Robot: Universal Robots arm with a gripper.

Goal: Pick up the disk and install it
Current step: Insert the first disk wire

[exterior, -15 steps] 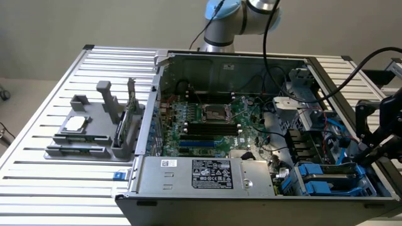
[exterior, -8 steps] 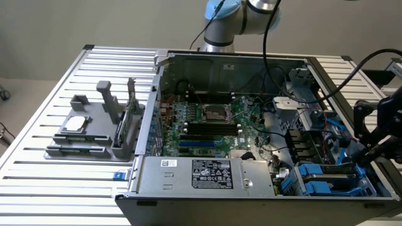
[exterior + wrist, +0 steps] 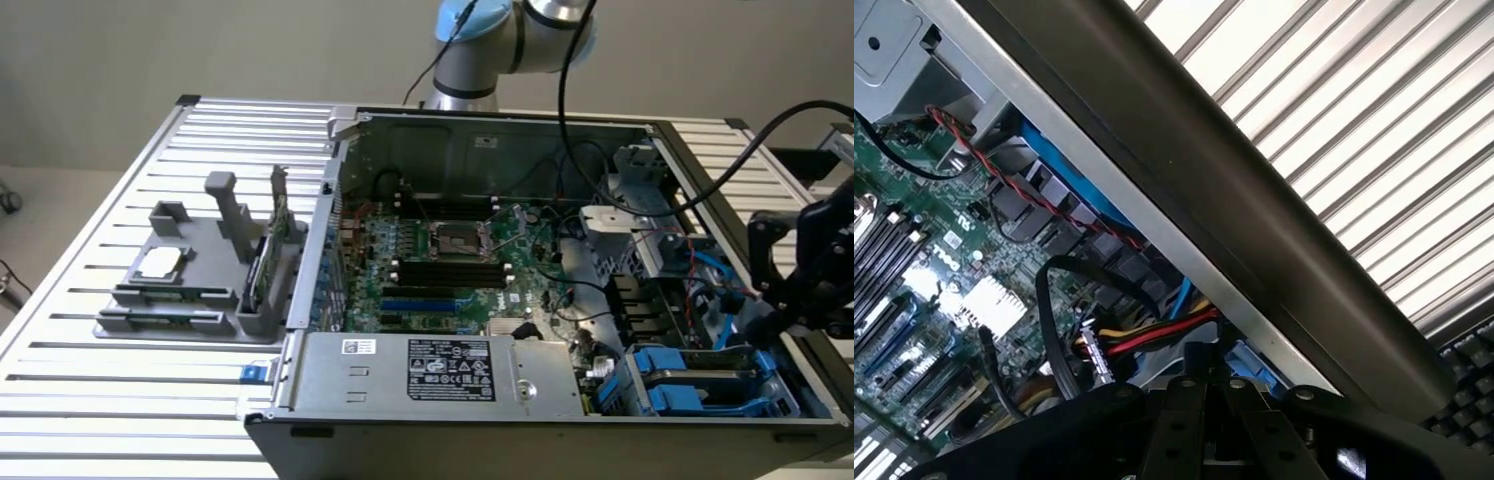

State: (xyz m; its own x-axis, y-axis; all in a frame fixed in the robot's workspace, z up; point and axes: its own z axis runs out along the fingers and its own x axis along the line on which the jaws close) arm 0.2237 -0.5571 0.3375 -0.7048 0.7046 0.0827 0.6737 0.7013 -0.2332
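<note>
Gripper state: You have the gripper (image 3: 778,312) (image 3: 1199,385) fully closed. In the wrist view its black fingers (image 3: 1176,420) meet with no gap between them.
Gripper hold: You cannot tell from either view whether anything is pinched. A piece of blue plastic (image 3: 1256,368) sits just beside the fingertips.
Gripper position: It hangs over the computer case (image 3: 534,425) at the exterior view's right. It is low inside the case wall, above the drive bay and next to the blue cables (image 3: 727,290).
Disk: You see the disk (image 3: 705,385) as a flat grey body with blue rails. It lies in the bay at the case's near corner, on the exterior view's right. Its label cannot be read, and its seating cannot be confirmed.
Case: It lies open on its side on the slatted desk (image 3: 80,380), with the motherboard (image 3: 441,270) (image 3: 914,290) exposed.
Power supply: The silver labelled box (image 3: 441,372) sits along the near edge of the case, beside the bay.
Cabling: A red, yellow and black bundle (image 3: 1149,340) runs close to the fingers. A twisted red-and-black pair (image 3: 1004,180) crosses the board.
Fixture: A grey holder (image 3: 187,300) stands on the desk at the exterior view's left, well apart from the gripper. It carries a small square chip (image 3: 160,263) and an upright card (image 3: 276,250).
Arm: The blue-and-grey joint (image 3: 514,35) rises behind the case.
</note>
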